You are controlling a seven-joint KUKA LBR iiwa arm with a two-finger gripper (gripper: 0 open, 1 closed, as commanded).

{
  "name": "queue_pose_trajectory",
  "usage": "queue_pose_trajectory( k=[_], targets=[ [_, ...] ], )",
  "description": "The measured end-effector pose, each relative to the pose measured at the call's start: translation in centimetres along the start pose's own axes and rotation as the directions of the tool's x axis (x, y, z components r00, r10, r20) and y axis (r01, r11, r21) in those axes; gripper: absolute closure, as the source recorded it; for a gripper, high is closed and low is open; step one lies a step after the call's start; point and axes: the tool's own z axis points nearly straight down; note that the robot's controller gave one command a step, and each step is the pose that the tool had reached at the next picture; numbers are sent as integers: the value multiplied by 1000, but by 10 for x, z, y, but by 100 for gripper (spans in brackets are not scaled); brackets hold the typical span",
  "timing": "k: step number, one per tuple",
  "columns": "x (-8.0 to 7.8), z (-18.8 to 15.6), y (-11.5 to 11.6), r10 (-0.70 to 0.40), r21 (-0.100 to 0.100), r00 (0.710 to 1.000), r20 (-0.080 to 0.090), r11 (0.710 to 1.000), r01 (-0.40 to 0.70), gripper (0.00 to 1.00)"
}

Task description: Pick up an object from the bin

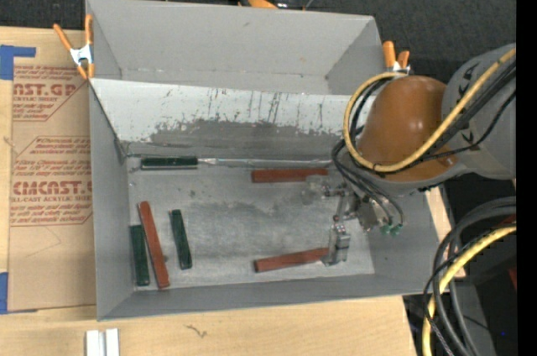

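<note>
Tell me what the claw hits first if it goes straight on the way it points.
Probably the right end of the red-brown strip lying by the front wall of the bin; the claw sits right at that end, though depth is unclear.

The arm [495, 136] is a rounded grey shell. Its wrist wears a smooth orange-brown dome cover [403, 123], ringed by looping cables [352, 115] — black and yellow, bundled together. The gripper [340, 245] is bare grey metal, with a small green fitting [388, 228] beside it.
</note>
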Motion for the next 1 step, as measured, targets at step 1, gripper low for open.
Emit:
queue_pose_trajectory(
  k=[1],
  targets=[
    [16,72,-9,-76,4,997,22,997,76,0]
  ],
)
